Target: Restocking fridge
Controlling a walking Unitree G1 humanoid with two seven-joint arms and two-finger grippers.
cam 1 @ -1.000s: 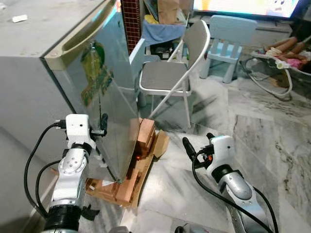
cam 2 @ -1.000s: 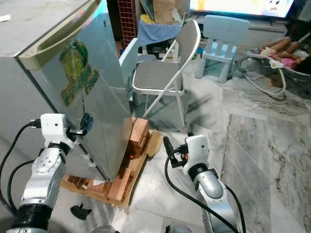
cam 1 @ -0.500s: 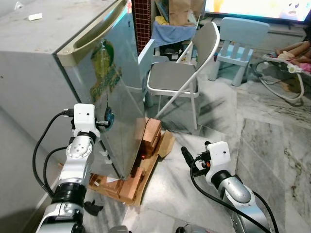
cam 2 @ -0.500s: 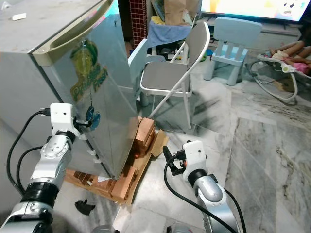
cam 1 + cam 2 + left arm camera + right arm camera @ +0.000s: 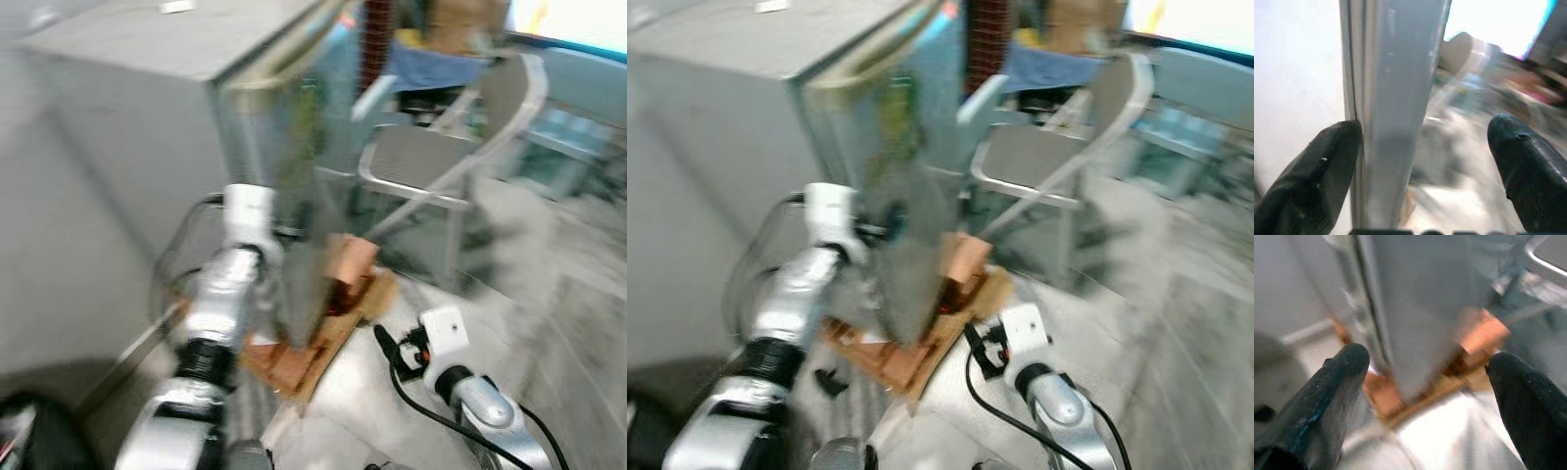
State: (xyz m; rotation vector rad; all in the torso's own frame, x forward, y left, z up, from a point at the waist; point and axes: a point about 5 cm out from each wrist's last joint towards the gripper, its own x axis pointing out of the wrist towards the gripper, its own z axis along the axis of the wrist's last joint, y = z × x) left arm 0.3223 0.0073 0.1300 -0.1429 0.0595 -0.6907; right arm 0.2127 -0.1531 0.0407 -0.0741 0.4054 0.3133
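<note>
Tall grey metal fridge [image 5: 147, 127], long axis upright, door edge facing the robot, standing on reddish wooden blocks [image 5: 333, 294] over a pale marbled stone floor [image 5: 549, 323]. Left pincer [image 5: 1422, 161] wide open, its fingers [image 5: 1317, 176] straddling the door's vertical edge without gripping it. Right pincer [image 5: 1425, 396] low, also wide open, empty, aimed at the fridge's base. A grey folding metal chair [image 5: 1058, 147] stands beyond. Views motion-blurred
</note>
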